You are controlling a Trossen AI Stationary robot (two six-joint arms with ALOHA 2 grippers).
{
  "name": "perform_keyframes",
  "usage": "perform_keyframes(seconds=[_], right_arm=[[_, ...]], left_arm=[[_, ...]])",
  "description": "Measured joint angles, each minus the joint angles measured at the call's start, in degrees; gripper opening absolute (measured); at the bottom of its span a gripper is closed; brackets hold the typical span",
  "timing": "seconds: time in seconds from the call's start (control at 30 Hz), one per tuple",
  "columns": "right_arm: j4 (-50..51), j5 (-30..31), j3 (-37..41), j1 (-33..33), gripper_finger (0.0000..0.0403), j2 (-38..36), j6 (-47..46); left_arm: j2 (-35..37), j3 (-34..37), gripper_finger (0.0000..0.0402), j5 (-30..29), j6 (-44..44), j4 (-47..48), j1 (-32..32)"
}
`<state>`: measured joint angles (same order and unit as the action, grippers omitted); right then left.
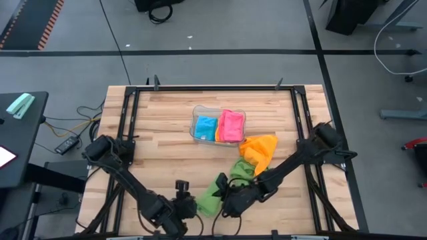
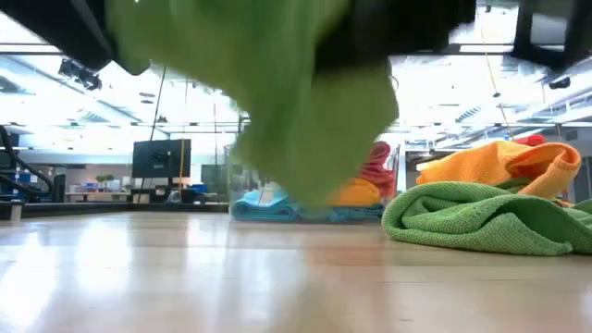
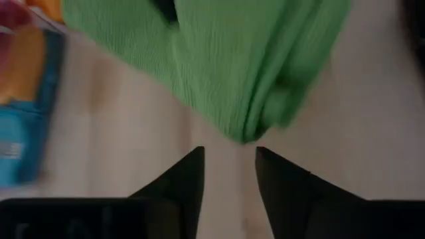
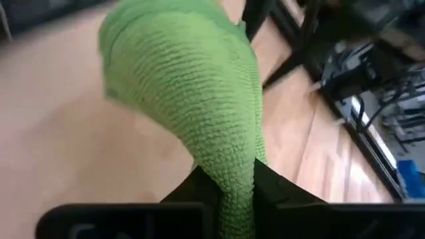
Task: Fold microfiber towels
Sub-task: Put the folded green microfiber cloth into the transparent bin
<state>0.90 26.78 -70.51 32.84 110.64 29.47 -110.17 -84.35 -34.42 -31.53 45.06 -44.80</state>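
A green microfiber towel (image 1: pixel 212 193) hangs bunched near the table's front edge, and my right gripper (image 4: pixel 232 182) is shut on it. In the low view the towel (image 2: pixel 305 111) hangs in the foreground with its lower end off the tabletop. My left gripper (image 3: pixel 229 156) stands open just short of the towel's hanging tip (image 3: pixel 247 133), with nothing between its fingers. More green cloth (image 2: pixel 481 217) lies heaped on the table at the right, against an orange towel (image 1: pixel 259 152). Blue (image 1: pixel 205 127) and pink (image 1: pixel 231 125) towels lie in the tray. My right gripper pinches a gathered, bunched part of the green towel (image 4: pixel 234 174) between its two fingers. It comes from the table's right side, slanting down. The cloth bulges out beyond the fingertips and the rest hangs slack, clear of the table. I cannot tell which edge or fold it has.
A clear plastic tray (image 1: pixel 196 117) stands at the table's middle, toward the far side. A black frame (image 1: pixel 213 88) runs around the tabletop. Bare wood (image 1: pixel 160 147) lies on the left half and along the near edge in front of the heap.
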Motion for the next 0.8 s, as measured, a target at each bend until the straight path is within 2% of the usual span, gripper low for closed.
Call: perform_keyframes(seconds=[0.17, 0.37, 0.47, 0.57, 0.8], right_arm=[[1.2, -5.0, -0.1, 0.3, 0.0045, -6.2, -5.5], [3.7, -11.6, -0.1, 0.3, 0.0044, -13.8, -14.4], [2.8, -15.1, -0.1, 0.3, 0.0044, -16.7, -17.4], [1.1, -16.9, -0.1, 0.3, 0.0044, -18.7, -19.6], [-3.6, -19.2, -0.1, 1.5, 0.0044, -22.9, -22.8]], left_arm=[[0.1, 0.0, 0.0176, -7.8, 2.4, 1.3, -1.1], [2.4, 0.0, 0.0196, -23.4, 4.9, 0.3, -2.3], [3.4, -0.1, 0.0203, -31.1, 10.9, -4.9, -2.5], [4.2, -0.1, 0.021, -32.1, 23.4, -14.7, -1.8], [4.8, -0.1, 0.0233, -29.0, 48.5, -39.0, 0.2]])
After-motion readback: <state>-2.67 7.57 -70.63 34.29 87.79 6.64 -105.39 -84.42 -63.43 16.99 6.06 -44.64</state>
